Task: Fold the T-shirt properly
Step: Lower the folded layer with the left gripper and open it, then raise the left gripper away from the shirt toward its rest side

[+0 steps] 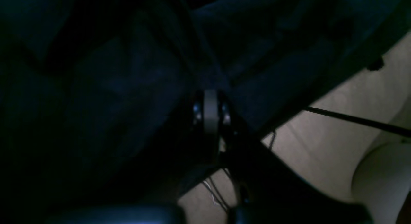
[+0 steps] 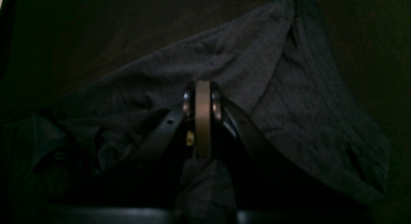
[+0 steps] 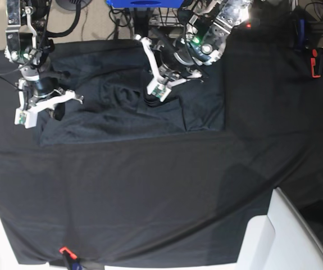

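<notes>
I read no lettering. The dark charcoal-grey knit T-shirt [image 3: 133, 109] lies rumpled on my black tablecloth [image 3: 150, 191]; left gripper [image 1: 210, 89] and right gripper [image 2: 203, 84] are both shut over it.

Base view: high overhead, looking steeply down on bench [image 3: 150, 191] draped in black cloth, both arms along far edge; wide, distant framing. Left wrist view: mounted behind left tool [image 1: 210, 113], facing along it, very close to dark T-shirt [image 1: 128, 89], heavily underexposed. Right wrist view: same mounting behind right tool [image 2: 203, 99], close over T-shirt folds. Shared between all three: T-shirt; base view also shows both tools.
</notes>
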Motion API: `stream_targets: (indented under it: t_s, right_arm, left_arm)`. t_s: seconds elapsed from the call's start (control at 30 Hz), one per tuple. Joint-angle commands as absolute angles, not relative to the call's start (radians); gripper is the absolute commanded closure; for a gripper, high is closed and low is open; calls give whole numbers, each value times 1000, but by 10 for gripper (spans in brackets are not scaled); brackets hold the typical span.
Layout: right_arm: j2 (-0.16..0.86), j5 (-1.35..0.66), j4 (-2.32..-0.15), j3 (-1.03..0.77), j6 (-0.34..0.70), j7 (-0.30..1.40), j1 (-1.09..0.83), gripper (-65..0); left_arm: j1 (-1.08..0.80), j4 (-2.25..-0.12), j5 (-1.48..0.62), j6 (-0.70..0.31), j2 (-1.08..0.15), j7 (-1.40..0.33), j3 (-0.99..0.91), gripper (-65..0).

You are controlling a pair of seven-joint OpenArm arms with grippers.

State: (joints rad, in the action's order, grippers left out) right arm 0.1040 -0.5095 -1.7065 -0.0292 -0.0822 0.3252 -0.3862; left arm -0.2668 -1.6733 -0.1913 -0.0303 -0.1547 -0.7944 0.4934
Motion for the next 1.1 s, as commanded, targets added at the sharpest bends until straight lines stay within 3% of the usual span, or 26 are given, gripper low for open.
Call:
stream_targets:
  t_s: [0.0, 0.33, 0.9, 1.07]
  right_arm:
    - [110, -512, -1722, -35, -77, 305, -384, 0]
    - [110, -512, -1722, -36, -77, 305, -395, 0]
    - [110, -512, -1722, -36, -77, 305, -392, 0]
    - [110, -512, -1722, -36, -77, 305, -389, 0]
  left_arm:
    - [-265, -1696, -199, -28, -153, -777, 483, 0]
    - [-275, -1715, -194, -27, -186, -780, 280, 0]
    - [-177, -1632, -199, -28, -165, -774, 286, 0]
    - [-99, -1501, -199, -30, -128, -773, 288, 0]
